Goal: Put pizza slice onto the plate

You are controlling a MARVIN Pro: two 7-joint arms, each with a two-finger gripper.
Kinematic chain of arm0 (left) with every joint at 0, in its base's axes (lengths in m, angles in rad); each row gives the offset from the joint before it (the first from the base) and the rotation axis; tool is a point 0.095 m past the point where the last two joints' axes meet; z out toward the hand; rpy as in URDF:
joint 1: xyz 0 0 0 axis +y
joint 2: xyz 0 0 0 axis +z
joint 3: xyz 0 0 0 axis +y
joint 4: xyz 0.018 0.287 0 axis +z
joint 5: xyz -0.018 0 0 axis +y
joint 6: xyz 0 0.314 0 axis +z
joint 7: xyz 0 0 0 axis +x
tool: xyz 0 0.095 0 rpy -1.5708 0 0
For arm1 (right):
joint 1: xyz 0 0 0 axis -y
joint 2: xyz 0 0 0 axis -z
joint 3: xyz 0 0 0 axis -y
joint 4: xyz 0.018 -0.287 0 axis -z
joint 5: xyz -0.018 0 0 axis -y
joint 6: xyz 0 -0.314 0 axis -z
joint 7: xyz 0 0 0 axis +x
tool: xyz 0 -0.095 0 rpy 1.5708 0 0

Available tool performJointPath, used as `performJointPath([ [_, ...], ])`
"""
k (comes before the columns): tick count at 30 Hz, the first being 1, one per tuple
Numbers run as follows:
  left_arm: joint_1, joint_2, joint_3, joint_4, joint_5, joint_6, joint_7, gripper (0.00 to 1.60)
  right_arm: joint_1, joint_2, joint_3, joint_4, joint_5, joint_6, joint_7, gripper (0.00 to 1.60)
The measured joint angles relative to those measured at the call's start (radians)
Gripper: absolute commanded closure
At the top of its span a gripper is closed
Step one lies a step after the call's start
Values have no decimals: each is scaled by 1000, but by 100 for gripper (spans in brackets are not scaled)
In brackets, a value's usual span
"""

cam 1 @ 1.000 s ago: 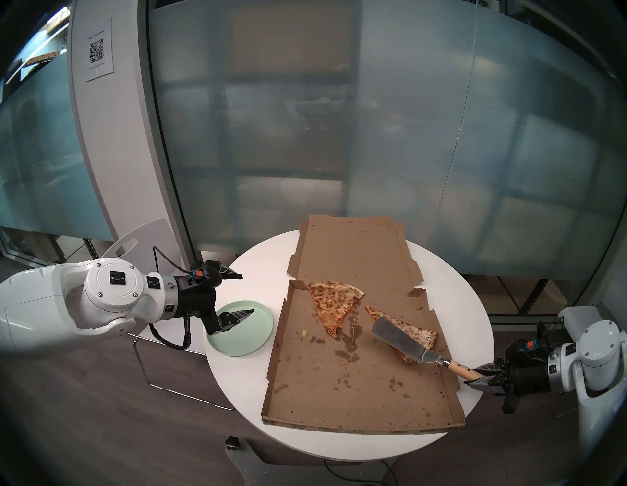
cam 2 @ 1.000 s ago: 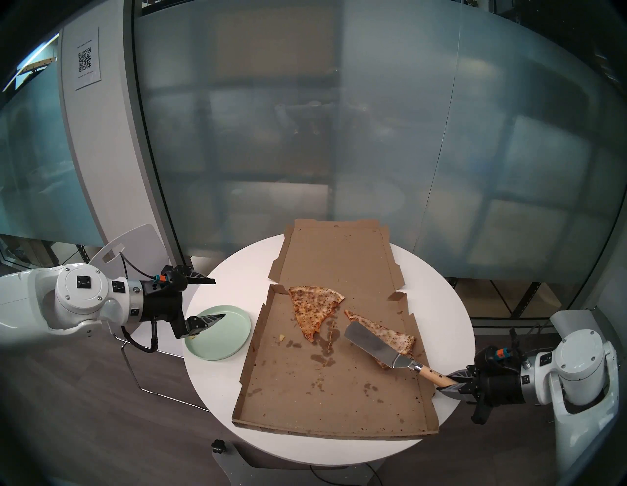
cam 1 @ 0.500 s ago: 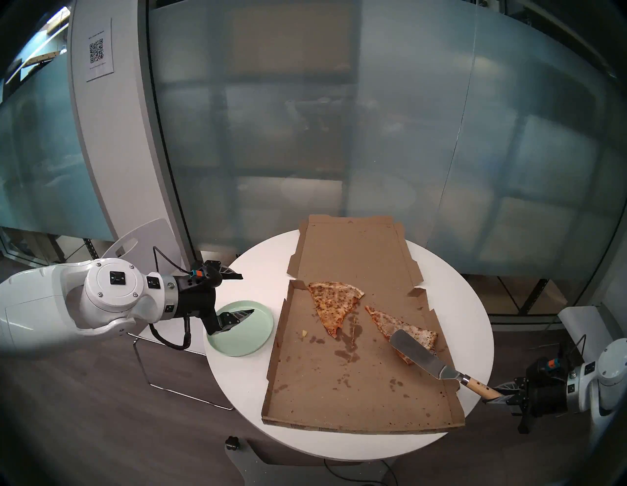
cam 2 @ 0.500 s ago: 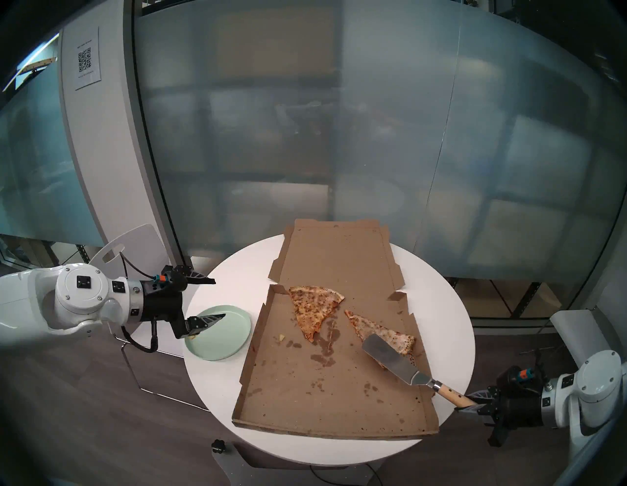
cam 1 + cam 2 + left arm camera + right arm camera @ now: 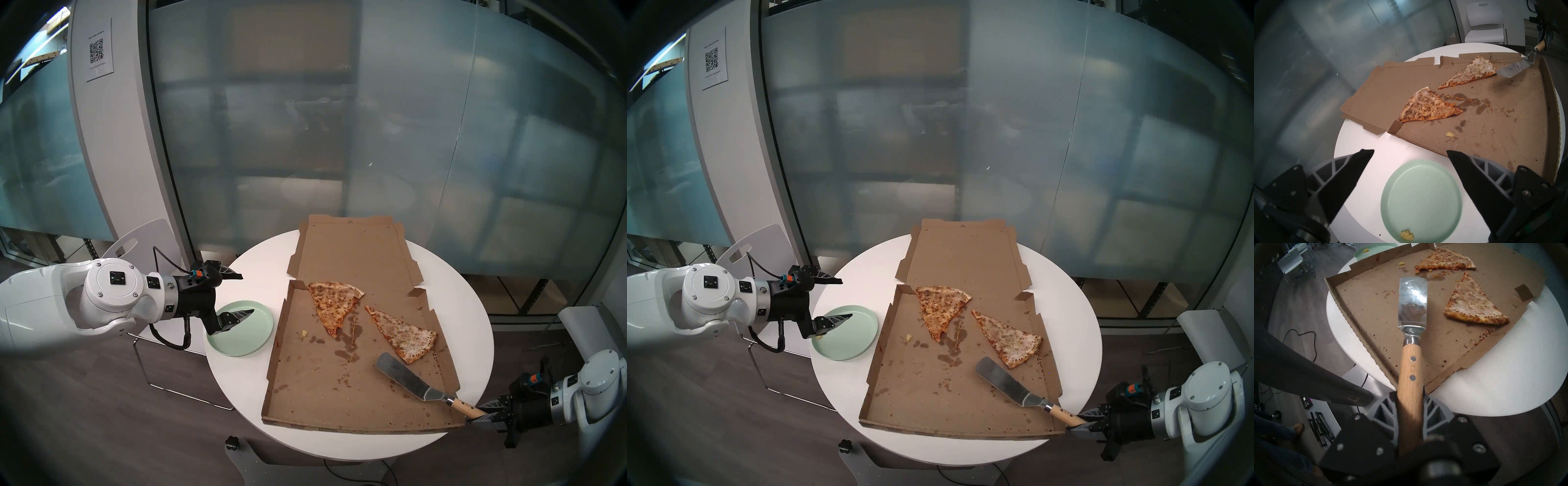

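The pizza slice (image 5: 403, 331) (image 5: 1008, 337) (image 5: 1469, 73) (image 5: 1473, 305), pale and speckled, lies flat at the right of the open pizza box (image 5: 339, 390), point toward the far left. My right gripper (image 5: 480, 415) (image 5: 1080, 424) (image 5: 1410, 395) is shut on the wooden handle of a metal spatula (image 5: 403, 376) (image 5: 1003, 380) (image 5: 1412, 300). The blade sits low over the box floor, just near-side of the slice's crust and apart from it. The mint-green plate (image 5: 258, 342) (image 5: 1421, 200) rests on the table left of the box. My left gripper (image 5: 247, 293) (image 5: 1410, 151) hangs open above it.
A wider, browner slice (image 5: 334, 302) (image 5: 1425, 108) lies at the box's far left corner. The box lid lies flat on the far side of the round white table (image 5: 237, 390). Yellow crumbs (image 5: 1407, 235) sit on the plate. White chairs stand at both sides.
My right gripper drew the spatula back toward the near right. The blade, which lay across the slice, is now off it. The slice and the left arm have not moved.
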Motion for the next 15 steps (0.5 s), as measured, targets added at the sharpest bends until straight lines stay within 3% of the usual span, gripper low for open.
performJointPath([
  [15, -1, -3, 0, 0, 9, 0, 0, 0, 67, 85, -95, 68, -2, 34, -36, 160],
])
